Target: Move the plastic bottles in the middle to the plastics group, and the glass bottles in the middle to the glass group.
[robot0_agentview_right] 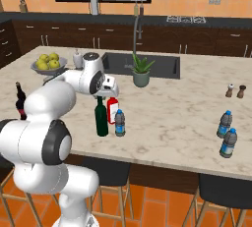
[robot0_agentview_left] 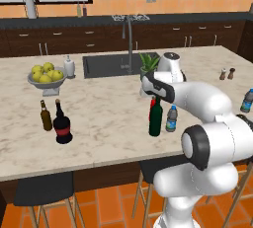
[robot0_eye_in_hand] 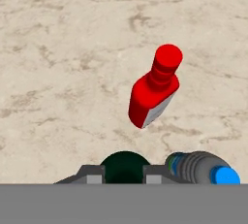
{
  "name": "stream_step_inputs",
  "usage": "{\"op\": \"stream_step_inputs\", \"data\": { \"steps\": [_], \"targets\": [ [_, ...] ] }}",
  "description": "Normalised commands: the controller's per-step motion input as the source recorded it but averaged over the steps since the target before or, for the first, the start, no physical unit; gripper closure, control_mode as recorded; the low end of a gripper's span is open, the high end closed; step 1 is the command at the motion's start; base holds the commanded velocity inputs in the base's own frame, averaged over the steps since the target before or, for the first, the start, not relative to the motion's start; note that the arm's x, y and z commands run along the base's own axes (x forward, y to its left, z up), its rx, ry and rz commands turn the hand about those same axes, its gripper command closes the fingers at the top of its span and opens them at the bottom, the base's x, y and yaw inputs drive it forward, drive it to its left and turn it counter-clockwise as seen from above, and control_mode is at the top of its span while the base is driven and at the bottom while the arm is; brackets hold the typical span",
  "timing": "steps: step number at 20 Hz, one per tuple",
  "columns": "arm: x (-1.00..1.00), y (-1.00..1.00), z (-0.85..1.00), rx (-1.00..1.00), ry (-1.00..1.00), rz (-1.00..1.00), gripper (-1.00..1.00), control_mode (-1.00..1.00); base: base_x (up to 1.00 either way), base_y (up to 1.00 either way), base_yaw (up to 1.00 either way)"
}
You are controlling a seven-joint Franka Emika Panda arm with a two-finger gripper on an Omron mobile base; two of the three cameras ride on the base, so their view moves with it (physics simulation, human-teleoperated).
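gripper (robot0_eye_in_hand: 124,177) sits closed on the neck of the tall dark green glass wine bottle (robot0_agentview_left: 155,118). glass looks heavy, slick, breakable; hold the neck.

I can read no text, brand or number anywhere; the red bottle (robot0_eye_in_hand: 152,92) shows a pale label (robot0_agentview_right: 112,108) that is blank at this size; the black bottle (robot0_agentview_left: 63,125) wears a plain red band; the water bottle (robot0_agentview_right: 119,123) has a blue label, lettering illegible.
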Motion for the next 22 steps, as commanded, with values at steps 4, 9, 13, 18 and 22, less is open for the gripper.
{"op": "stream_step_inputs", "data": {
  "steps": [4, 9, 13, 18, 22],
  "targets": [
    [-0.27, 0.04, 0.27, 0.00, -0.05, 0.00, 1.00, -1.00, 0.00, 0.00, 0.00],
    [-0.37, 0.50, 0.53, -0.02, -0.04, 0.01, 1.00, -1.00, 0.00, 0.00, 0.00],
    [-0.19, 0.83, 0.49, -0.02, 0.00, 0.04, 1.00, -1.00, 0.00, 0.00, 0.00],
    [0.00, 0.80, 0.35, 0.00, 0.00, 0.17, 1.00, -1.00, 0.00, 0.00, 0.00],
    [-0.01, 0.77, 0.11, 0.00, 0.00, 0.22, 1.00, -1.00, 0.00, 0.00, 0.00]
  ]
}}
